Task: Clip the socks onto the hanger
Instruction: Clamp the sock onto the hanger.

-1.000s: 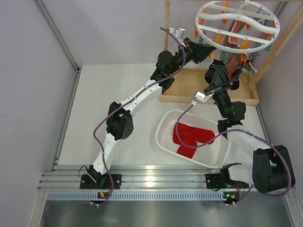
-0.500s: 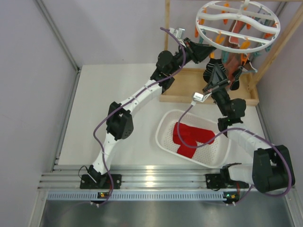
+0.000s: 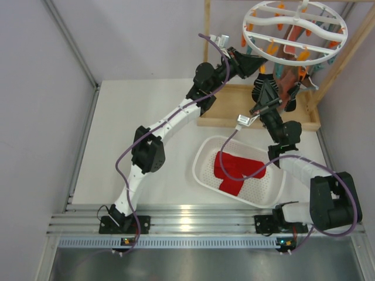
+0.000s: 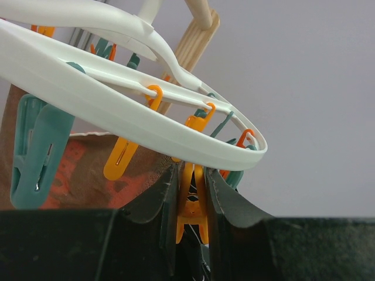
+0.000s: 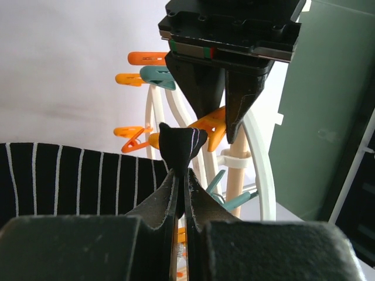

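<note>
The white ring hanger hangs at the top right, with orange and teal clips under it. My left gripper is shut on an orange clip just below the hanger's rim. My right gripper is shut on the tip of a black sock with thin white stripes, held up against that orange clip between the left fingers. The sock's body hangs to the left. Two red socks lie in the white basket.
A brown-and-salmon sock hangs from the hanger. The wooden frame stands on the table behind the basket, its posts rising beside the hanger. Grey walls close in on both sides.
My right gripper has moved slightly with the striped sock towards the clip held by the left gripper. The left arm has stayed in place.
</note>
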`<act>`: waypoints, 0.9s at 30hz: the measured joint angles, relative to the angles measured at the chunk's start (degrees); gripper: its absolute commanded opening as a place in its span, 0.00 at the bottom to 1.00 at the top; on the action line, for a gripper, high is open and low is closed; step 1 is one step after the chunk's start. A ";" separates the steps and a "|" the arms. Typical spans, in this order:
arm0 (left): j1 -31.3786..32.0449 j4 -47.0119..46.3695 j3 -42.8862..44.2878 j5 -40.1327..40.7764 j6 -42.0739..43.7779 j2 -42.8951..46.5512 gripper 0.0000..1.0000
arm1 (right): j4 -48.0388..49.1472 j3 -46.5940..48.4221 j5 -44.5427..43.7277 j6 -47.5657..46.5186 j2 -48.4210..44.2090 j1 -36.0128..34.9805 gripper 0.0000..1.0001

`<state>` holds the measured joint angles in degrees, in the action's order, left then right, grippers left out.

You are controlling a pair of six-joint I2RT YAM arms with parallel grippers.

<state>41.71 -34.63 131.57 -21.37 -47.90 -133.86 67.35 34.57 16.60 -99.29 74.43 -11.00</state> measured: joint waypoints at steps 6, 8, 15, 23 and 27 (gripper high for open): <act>0.00 0.39 -0.02 0.00 0.00 0.00 0.00 | 0.81 0.00 0.00 -0.20 0.00 0.07 0.00; 0.00 0.42 -0.02 0.00 0.00 0.00 0.00 | 0.81 0.02 -0.02 -0.20 0.00 0.07 0.00; 0.00 0.44 -0.02 -0.02 -0.20 0.00 0.00 | 0.79 1.62 -0.55 -0.66 1.14 0.55 0.00; 0.00 0.44 -0.02 -0.02 -0.24 0.00 0.00 | 0.85 3.13 -0.87 -0.83 1.57 0.70 0.00; 0.02 0.42 0.00 -0.02 -0.24 0.00 0.00 | 0.81 3.52 -0.59 -0.81 1.62 0.70 0.00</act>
<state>41.74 -34.22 131.57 -21.39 -48.14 -133.86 68.16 38.09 16.01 -100.09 76.05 -10.31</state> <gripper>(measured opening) 0.256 0.014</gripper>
